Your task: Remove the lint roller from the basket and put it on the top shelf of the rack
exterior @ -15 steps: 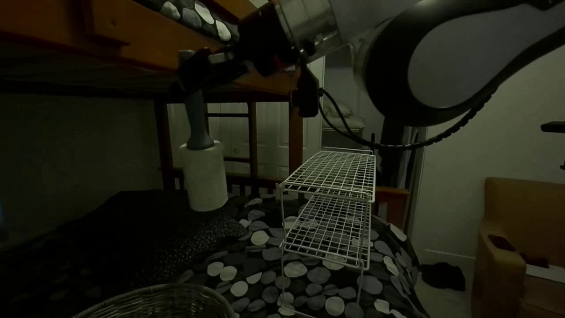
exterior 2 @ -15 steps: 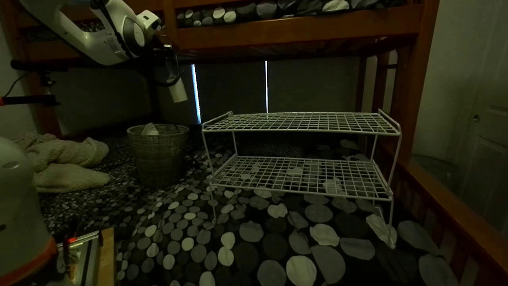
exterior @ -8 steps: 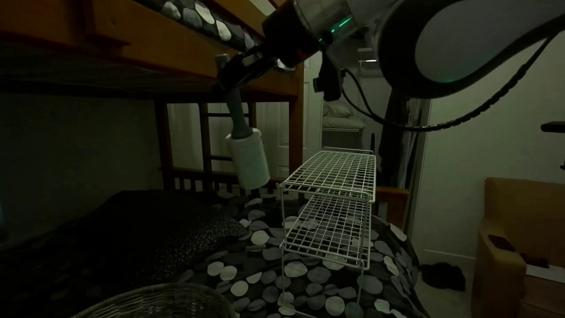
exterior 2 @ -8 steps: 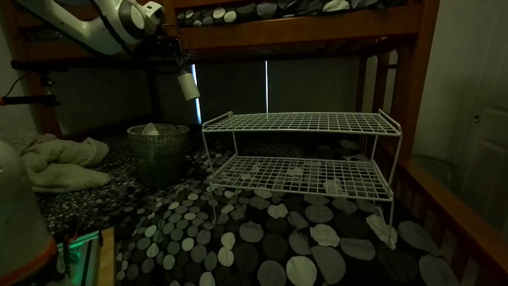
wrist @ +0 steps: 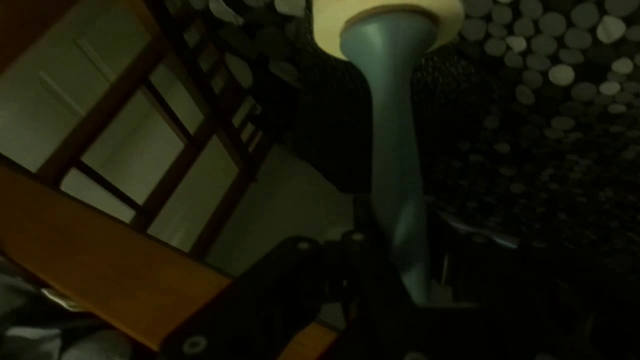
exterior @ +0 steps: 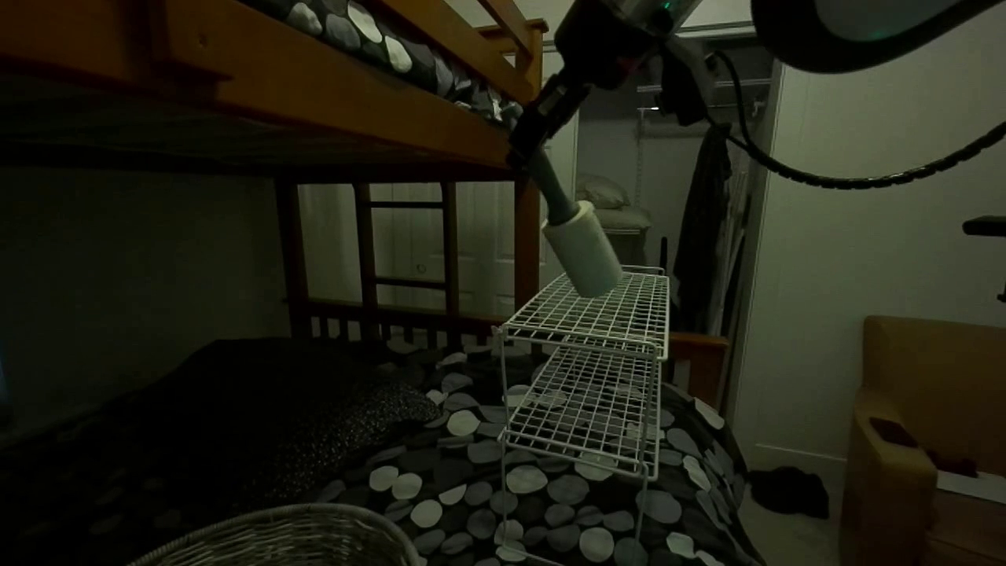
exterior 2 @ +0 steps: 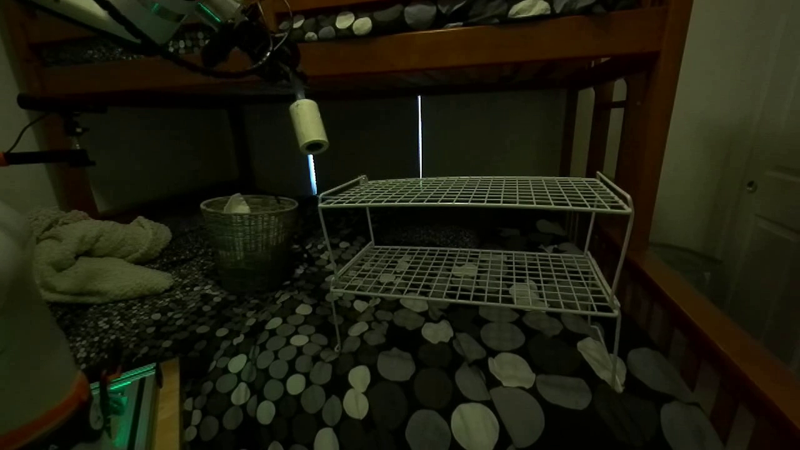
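Above bed [exterior: 452, 472], lint roller [exterior: 580, 244] hangs (tilted) from hand [exterior: 526, 143].

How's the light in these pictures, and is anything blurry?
Both exterior views are dim and greenish; in an exterior view, a thin bright slit of light shows above the rack and green glare lies on the metal frame; in the wrist view, the lint roller looks soft-edged and the gripper is mostly lost in black.
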Available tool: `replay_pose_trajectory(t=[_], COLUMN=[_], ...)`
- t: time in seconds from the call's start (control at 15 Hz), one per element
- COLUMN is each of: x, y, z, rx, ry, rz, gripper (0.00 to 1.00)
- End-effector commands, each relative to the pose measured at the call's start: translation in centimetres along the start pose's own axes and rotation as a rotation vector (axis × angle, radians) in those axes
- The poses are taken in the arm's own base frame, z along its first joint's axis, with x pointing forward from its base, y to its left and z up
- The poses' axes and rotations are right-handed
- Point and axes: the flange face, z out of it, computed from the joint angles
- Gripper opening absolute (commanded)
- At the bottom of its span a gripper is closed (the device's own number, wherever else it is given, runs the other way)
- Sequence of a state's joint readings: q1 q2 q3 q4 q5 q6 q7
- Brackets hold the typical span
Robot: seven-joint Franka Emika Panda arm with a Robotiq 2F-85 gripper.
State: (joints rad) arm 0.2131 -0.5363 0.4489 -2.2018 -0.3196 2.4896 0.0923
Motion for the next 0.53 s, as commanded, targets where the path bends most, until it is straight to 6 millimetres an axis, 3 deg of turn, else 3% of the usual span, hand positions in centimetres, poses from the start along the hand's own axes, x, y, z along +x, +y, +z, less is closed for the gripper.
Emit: replay_pose_trajectory(t=[0.0, 0.13, 0.2, 0.27, 0.33, 0.47], x=[-3.2, -4.6, -3.0, -3.6, -3.8, -4.0], y=[3.1, 4.5, 3.7, 4.2, 4.6, 5.5], z=[-1.2, -0.9, -0.5, -0.5, -0.5, 1.2], rx=[-0.112, -0.112, -0.089, -0.097, -0.1, -0.192], ry=[-0.171, -0.275, -0.217, -0.249, -0.261, -0.35], rz=[0.033, 0.09, 0.054, 0.067, 0.073, -0.032], gripper=[0.06, 0.06, 0.25, 0.25, 0.06, 0.06])
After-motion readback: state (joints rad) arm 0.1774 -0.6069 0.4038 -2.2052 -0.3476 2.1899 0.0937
